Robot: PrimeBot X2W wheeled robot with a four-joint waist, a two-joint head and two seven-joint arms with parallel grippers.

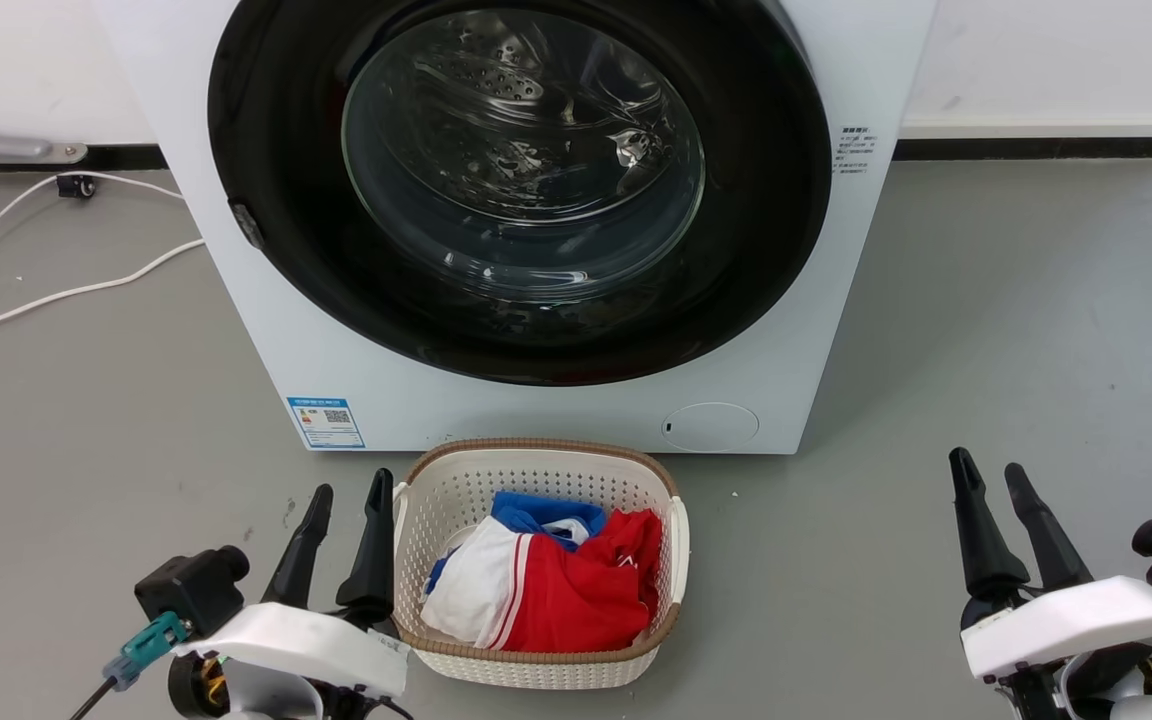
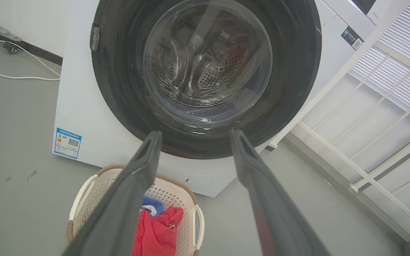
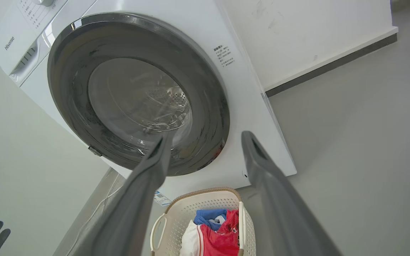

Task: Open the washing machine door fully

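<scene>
The white washing machine point(image 1: 266, 340) stands straight ahead on the grey floor. Its washing machine door point(image 1: 521, 190), a glossy black disc with a clear glass bowl, lies shut flat against the front. A small dark catch point(image 1: 246, 225) sits on the door's left edge. My left gripper point(image 1: 353, 483) is open and empty at the lower left, well short of the machine. At the lower right, my right gripper point(image 1: 986, 462) is open and empty too. The door point(image 2: 205, 64) rises beyond the left gripper point(image 2: 196, 132), and the door point(image 3: 133, 96) lies past the right gripper point(image 3: 208, 135).
A cream laundry basket point(image 1: 536, 455) with red, white and blue clothes stands on the floor just before the machine, beside my left gripper. White cables point(image 1: 66, 290) trail over the floor at the left. A white slatted frame point(image 2: 368, 117) stands right of the machine.
</scene>
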